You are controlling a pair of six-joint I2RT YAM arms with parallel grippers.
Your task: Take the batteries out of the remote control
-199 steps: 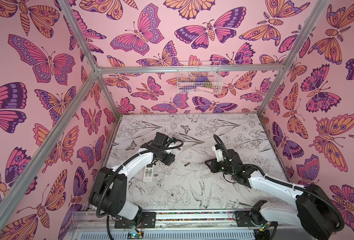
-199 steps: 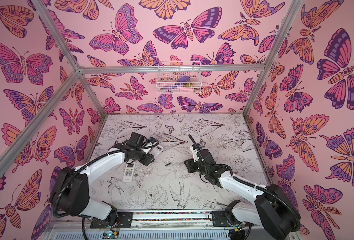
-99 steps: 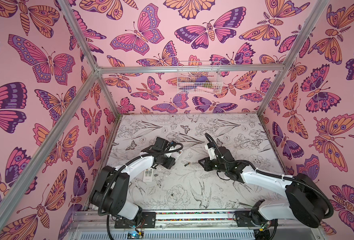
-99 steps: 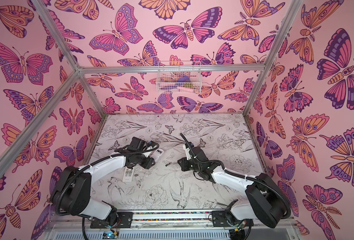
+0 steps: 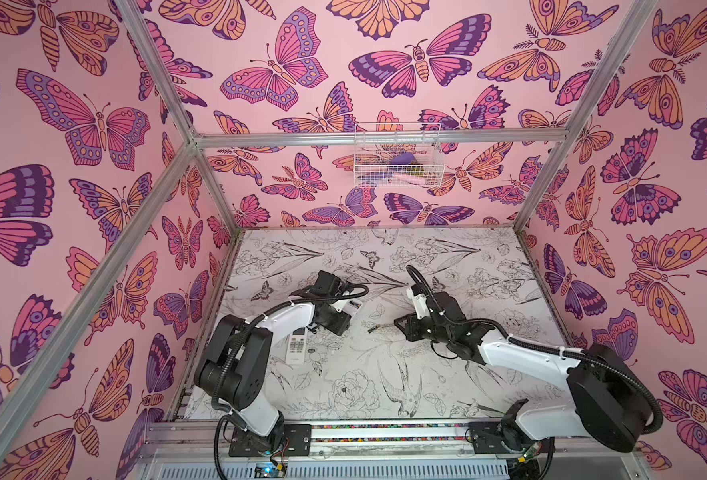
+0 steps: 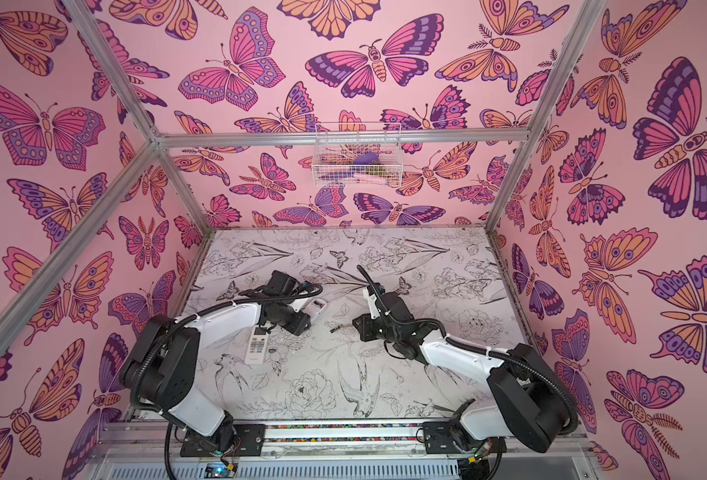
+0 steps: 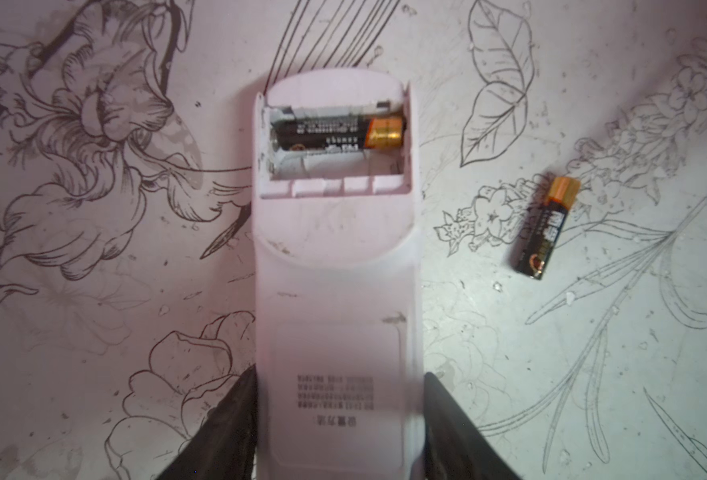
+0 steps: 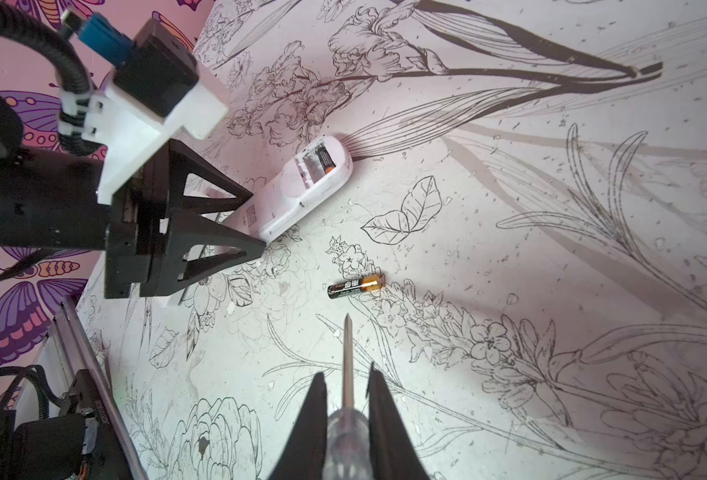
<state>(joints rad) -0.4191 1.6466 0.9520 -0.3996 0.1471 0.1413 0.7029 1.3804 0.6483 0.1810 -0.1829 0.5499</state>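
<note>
The left end effector [image 7: 339, 376] clamps the remote [image 7: 335, 270] steady, seemingly so the right end effector [image 8: 347, 378], gripping the screwdriver [image 8: 347, 353], can pry its seated battery [image 7: 335, 133].

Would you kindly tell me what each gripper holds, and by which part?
Left gripper: the open-backed remote, by its sides at the end away from the battery bay. Right gripper: the screwdriver, by its clear handle.

two remotes [image 5: 298, 348], two batteries [image 7: 545, 228], one screwdriver [image 8: 347, 365]
</note>
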